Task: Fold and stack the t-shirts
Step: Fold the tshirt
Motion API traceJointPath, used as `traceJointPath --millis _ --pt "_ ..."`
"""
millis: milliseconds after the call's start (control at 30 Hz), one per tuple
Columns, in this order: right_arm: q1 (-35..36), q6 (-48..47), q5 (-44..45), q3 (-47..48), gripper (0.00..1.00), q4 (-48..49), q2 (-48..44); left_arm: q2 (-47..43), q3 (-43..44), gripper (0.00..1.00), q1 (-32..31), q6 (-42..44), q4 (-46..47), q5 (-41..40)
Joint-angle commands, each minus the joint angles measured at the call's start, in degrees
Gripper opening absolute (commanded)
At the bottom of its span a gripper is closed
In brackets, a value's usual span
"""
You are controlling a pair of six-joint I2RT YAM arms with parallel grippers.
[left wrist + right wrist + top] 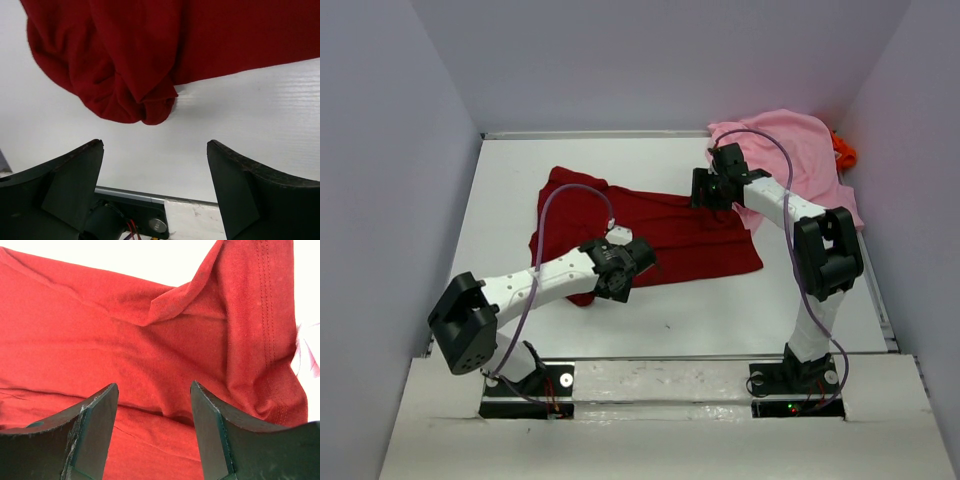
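Your left claw [155,146] gapes empty beside the bunched end of the dark red t-shirt [692,238] on the worktop [720,312], your right claw [154,387] open above its far right corner.

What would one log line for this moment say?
left gripper: open, at edge of dark red t-shirt | right gripper: open, over same shirt | pink t-shirt, orange t-shirt: far right

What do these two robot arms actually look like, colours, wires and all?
The left arm and right arm are alike: white tube-like links joined by chunky black joints, with a thin purple cable looping along each. The left gripper and right gripper each end in two black wedge-shaped fingers. A small green light glows at the right arm's gripper.
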Motion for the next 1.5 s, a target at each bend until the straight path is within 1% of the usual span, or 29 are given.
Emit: traceJointPath --millis 0,133,233,400,667,733,800,833,900,933,967,1000,1067,1100,1300,1400,1467 --pt "-0.1 -0.1 -0.4 1.0 0.65 1.2 -2.1 0.7 3.2 0.95 -0.3 -2.6 -4.0 -6.8" --pt "-0.1 0.0 -0.7 1.0 0.65 1.2 -1.8 2.9 4.3 0.93 -0.5 -3.3 -5.0 -10.4" --pt "-0.1 0.0 -1.0 1.0 0.65 1.2 -1.8 6.2 4.7 0.89 -0.4 -2.1 -4.5 -10.8" --pt "-0.1 0.0 -1.1 1.0 0.65 1.2 -2.1 12.8 7.4 0.89 -0.3 0.6 -5.1 -13.0" --pt "-0.1 -0.2 -1.1 0.7 0.65 1.2 -2.6 18.0 7.9 0.89 0.7 2.7 -1.9 -13.1" --pt "-0.1 -0.2 -1.0 0.6 0.65 1.3 -2.5 18.6 7.8 0.82 0.8 2.5 -1.9 -13.4" --pt "-0.1 -0.2 -1.0 0.5 0.65 1.3 -2.5 18.8 7.9 0.73 0.8 2.0 -2.7 -13.7" --pt "-0.1 -0.2 -1.1 0.4 0.65 1.3 -2.5 18.9 8.2 0.64 0.7 1.2 -3.1 -14.3" --pt "-0.1 -0.2 -1.1 0.4 0.65 1.4 -2.3 18.8 8.4 0.53 0.8 0.8 -3.7 -14.5" --pt "-0.1 -0.2 -1.2 0.5 0.65 1.4 -2.2 18.4 8.4 0.38 0.8 1.0 -3.7 -14.3" --pt "-0.1 -0.3 -1.2 0.4 0.65 1.4 -2.0 18.2 8.4 0.32 0.8 0.8 -3.9 -14.4" --pt "-0.1 -0.2 -1.2 0.4 0.64 1.4 -1.9 18.1 8.5 0.17 0.8 0.6 -4.4 -14.4" --pt "-0.1 -0.1 -1.1 0.5 0.64 1.5 -1.9 18.0 8.7 0.03 0.7 0.1 -4.7 -14.8" --pt "-0.1 -0.2 -1.2 0.4 0.64 1.5 -2.0 17.8 8.8 0.00 0.8 -0.2 -5.1 -15.0" --pt "-0.1 -0.2 -1.2 0.2 0.64 1.6 -2.5 17.5 7.7 0.00 0.7 0.2 -4.0 -14.3" --pt "-0.1 -0.2 -1.3 0.1 0.64 1.6 -2.5 16.7 8.6 0.00 0.7 -1.2 -5.5 -16.3" --pt "-0.1 -0.3 -1.2 -0.1 0.64 1.6 -2.5 14.3 10.6 0.00 0.7 -3.0 -7.5 -19.2"
